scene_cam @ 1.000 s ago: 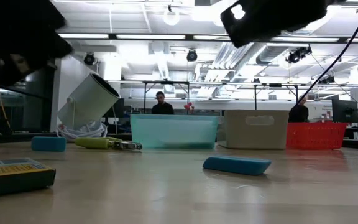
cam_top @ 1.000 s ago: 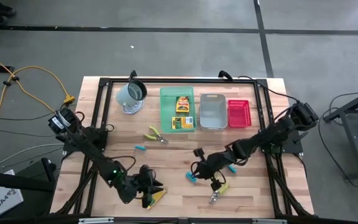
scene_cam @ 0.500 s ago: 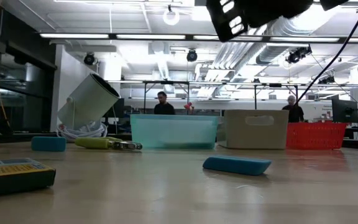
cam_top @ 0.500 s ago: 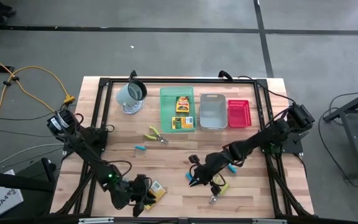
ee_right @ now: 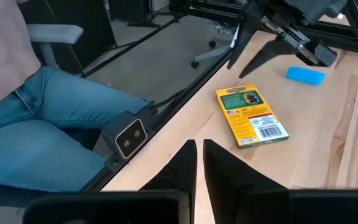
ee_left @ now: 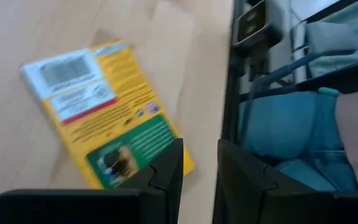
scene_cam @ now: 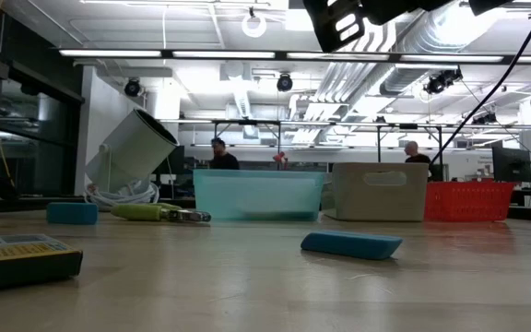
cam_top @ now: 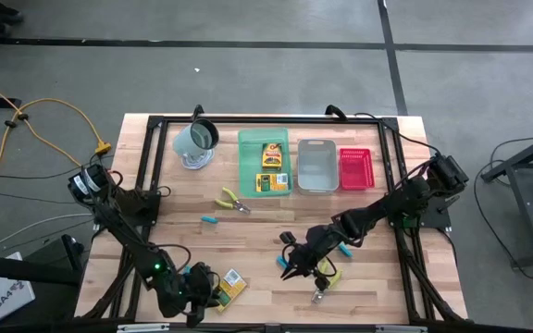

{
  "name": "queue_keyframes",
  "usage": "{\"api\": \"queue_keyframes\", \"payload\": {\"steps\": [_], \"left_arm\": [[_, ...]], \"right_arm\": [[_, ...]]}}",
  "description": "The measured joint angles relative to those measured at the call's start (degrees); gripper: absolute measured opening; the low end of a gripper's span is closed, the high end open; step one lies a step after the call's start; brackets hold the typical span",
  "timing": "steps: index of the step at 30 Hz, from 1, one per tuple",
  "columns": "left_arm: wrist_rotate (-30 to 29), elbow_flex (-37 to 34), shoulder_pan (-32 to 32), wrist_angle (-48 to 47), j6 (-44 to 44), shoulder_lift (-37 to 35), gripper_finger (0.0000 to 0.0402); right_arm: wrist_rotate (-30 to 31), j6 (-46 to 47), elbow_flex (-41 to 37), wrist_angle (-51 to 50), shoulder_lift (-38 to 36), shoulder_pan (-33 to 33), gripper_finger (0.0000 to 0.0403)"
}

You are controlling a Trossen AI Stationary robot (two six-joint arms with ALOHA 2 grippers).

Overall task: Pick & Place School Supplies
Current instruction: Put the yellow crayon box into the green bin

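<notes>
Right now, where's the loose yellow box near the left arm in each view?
High view: the yellow box lies flat near the table's front edge, beside the left end effector.
Low view: bottom left corner, seen edge-on.
Left wrist view: flat on the wood, beyond the fingers.
Right wrist view: mid-frame, near the table edge.
Landmark in the right wrist view: the cyan piece next to it.

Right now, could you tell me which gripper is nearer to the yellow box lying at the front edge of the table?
The left. The left gripper sits right beside the yellow box, empty. The right gripper hovers farther along the table, nearer the plier-like tool.
</notes>
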Motion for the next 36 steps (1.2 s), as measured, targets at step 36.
{"api": "queue_keyframes", "payload": {"steps": [36], "left_arm": [[-5.8,0.0,-7.3,-14.0,23.4,0.0,0.0097]], "right_arm": [[3.8,13.9,0.1,4.3,0.0,-6.8,0.002]]}}
